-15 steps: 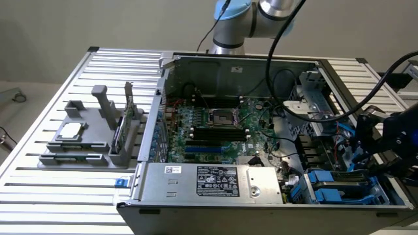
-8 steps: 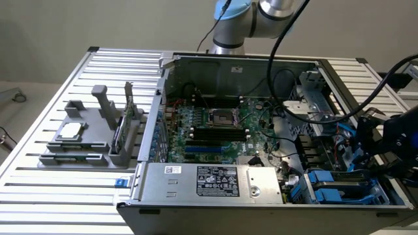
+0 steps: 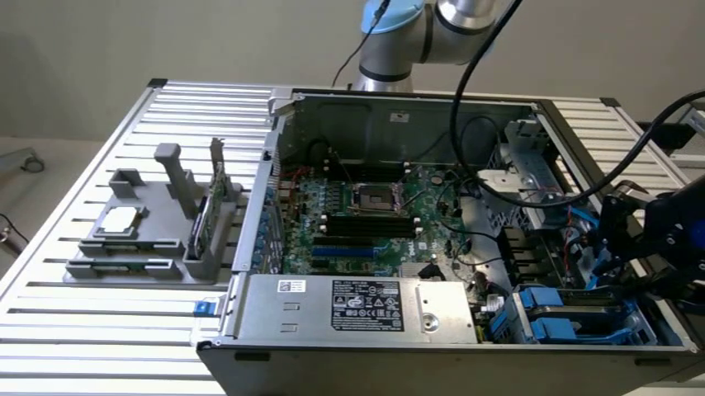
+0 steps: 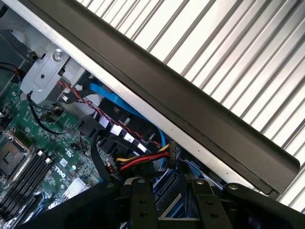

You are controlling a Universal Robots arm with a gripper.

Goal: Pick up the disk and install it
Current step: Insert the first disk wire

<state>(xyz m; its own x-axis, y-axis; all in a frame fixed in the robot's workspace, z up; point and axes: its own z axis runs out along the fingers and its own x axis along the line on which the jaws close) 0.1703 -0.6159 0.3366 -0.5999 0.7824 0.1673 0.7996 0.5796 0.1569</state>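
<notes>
The tool [image 4: 172, 185] is partway open and holds nothing. Its two black fingers [image 4: 143, 205] stand apart with only blue parts lower in the case showing between them. The disk is seen edge-on in the wrist view, so its label cannot be seen.

In the exterior view the tool [image 3: 622, 256] hangs inside the open computer case [image 3: 385, 103]. It is against the case wall on the exterior view's right, toward the front corner. Just below it in that corner is the drive bay [image 3: 562, 318], with blue plastic carriers lying in it. I cannot tell whether the tool touches the bay or is still clear of it.

Close to the fingers inside the case, a bundle of red, yellow and black wires [image 4: 138, 160] ends in a dark plug. A flat blue cable [image 4: 114, 98] runs along under the case's dark rim [image 4: 190, 105]. The green main board [image 3: 364, 214] covers the floor of the case, and a silver power box [image 3: 352, 305] lies along the front edge.

The case rests on a ribbed metal table [image 3: 66, 330]. Outside the case, on the exterior view's left, a grey holder [image 3: 144, 247] carries a small square chip [image 3: 119, 219]. A thin green card [image 3: 220, 194] stands upright in it, well apart from the tool.
</notes>
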